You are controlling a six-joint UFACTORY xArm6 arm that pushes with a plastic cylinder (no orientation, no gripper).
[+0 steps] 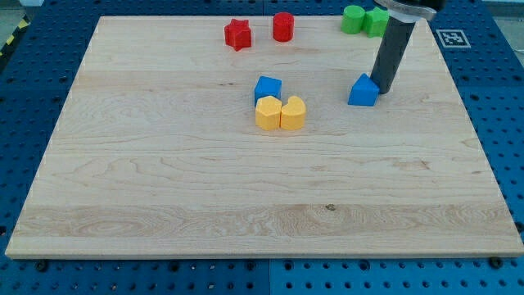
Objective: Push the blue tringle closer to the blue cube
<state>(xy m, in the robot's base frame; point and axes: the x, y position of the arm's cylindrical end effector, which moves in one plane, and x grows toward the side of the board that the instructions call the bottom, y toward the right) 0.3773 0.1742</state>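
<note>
The blue triangle [363,90] lies on the wooden board right of centre, in the upper half. The blue cube [268,88] sits left of it, near the middle, with a clear gap between them. My tip [384,87] rests on the board right against the triangle's right side. The dark rod rises from there toward the view's top.
A yellow hexagon block [267,113] and a yellow heart-shaped block [293,112] touch each other just below the blue cube. A red star [237,34] and a red cylinder [282,26] stand near the top edge. Two green blocks [364,20] sit at the top right beside the rod.
</note>
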